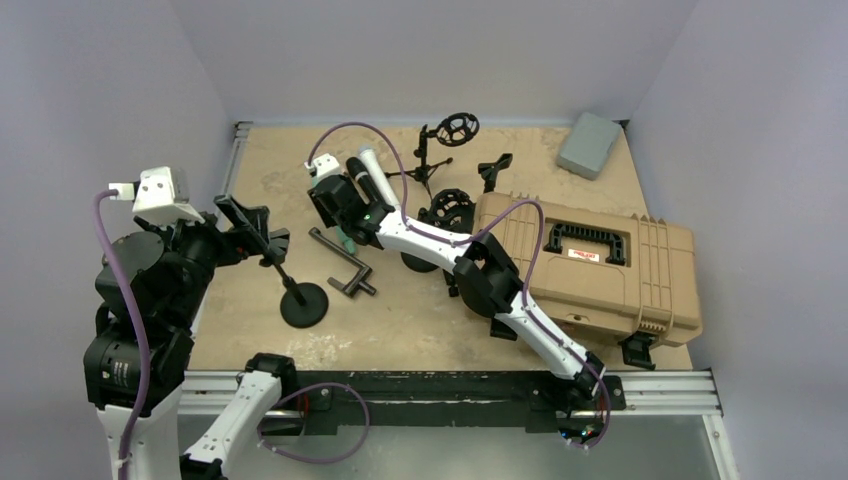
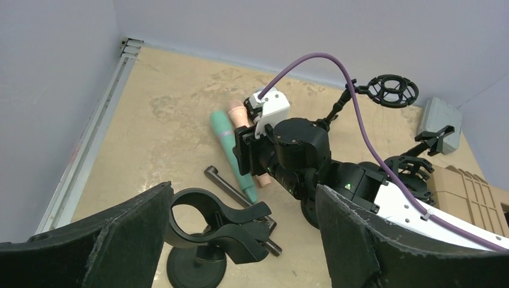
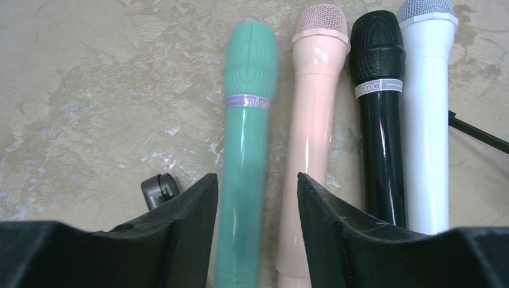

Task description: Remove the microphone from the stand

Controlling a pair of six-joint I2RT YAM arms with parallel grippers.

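Note:
The black stand has a round base, and its spring clip is empty. My left gripper is open with the clip between its fingers, the clip's ring next to the left finger. Four microphones lie side by side on the table: green, pink, black and white. My right gripper is open just above them, its fingers on either side of the green one's handle without touching it. In the top view the right gripper hovers over the green microphone.
A tan hard case lies at the right, under the right arm. A grey pad sits at the back right. Two shock-mount stands and a small clip stand behind. A black L-shaped bar lies beside the stand.

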